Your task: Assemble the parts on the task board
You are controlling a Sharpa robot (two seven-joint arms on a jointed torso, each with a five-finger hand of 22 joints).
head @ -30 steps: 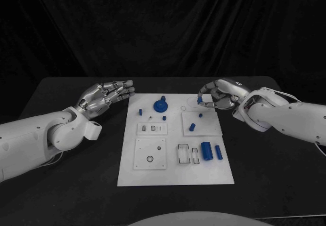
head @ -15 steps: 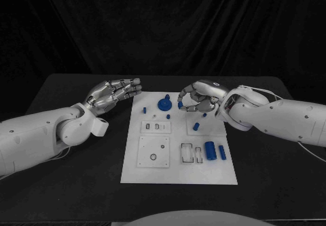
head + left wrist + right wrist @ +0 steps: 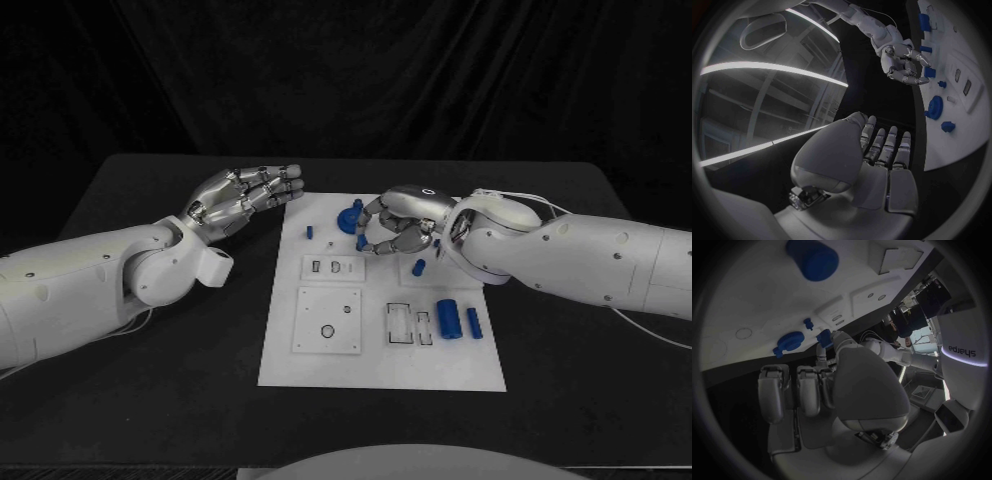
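Note:
The white task board [image 3: 382, 365] lies in the middle of the black table. My right hand [image 3: 398, 224] hovers over its far middle, fingers curled, pinching a small blue peg [image 3: 361, 241] just right of the blue round part [image 3: 349, 216]. The right wrist view shows the peg [image 3: 824, 337] at my fingertips beside the round part [image 3: 789, 343]. My left hand [image 3: 242, 196] is open, fingers stretched, off the board's far left corner and holding nothing. The left wrist view shows the right hand [image 3: 901, 59] with the peg [image 3: 929, 72] above the board [image 3: 957, 142].
On the board, a small blue peg [image 3: 309, 232] stands at the far left and another [image 3: 418, 267] sits right of centre. Two blue cylinders [image 3: 446, 318] lie near the right edge beside empty slots [image 3: 405, 324]. Two small white plates [image 3: 329, 320] with holes sit on the left.
My right hand has carried the small blue peg leftward across the far part of the board, up to the blue round part. The left hand has hardly moved.

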